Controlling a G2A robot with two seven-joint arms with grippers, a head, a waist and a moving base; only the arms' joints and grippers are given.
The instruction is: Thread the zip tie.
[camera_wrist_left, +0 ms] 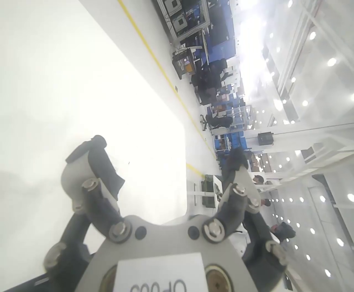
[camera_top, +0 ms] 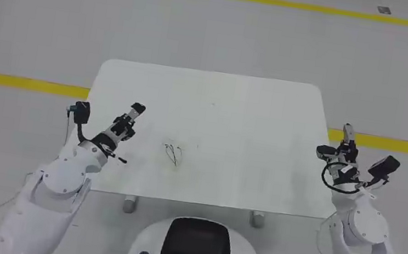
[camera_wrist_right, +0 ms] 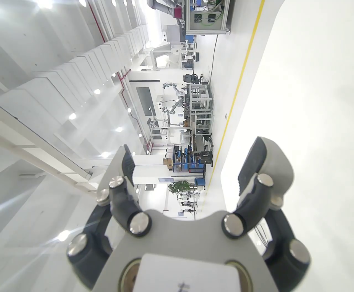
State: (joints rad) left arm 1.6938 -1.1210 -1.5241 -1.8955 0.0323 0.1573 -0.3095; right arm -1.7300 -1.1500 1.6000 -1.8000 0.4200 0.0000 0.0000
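We see the zip tie (camera_top: 172, 153) lying on the table (camera_top: 253, 118), near its front edge. We note the left gripper (camera_top: 131, 118) over the table's left side and the right gripper (camera_top: 347, 139) off its right edge, both spread and holding nothing.

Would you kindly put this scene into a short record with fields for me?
table: white, rounded corners
zip tie: thin and dark, lying on the table, nothing touching it
left gripper: open, above the table's left part, apart from the zip tie
right gripper: open, beyond the table's right edge
task state: threading not yet begun
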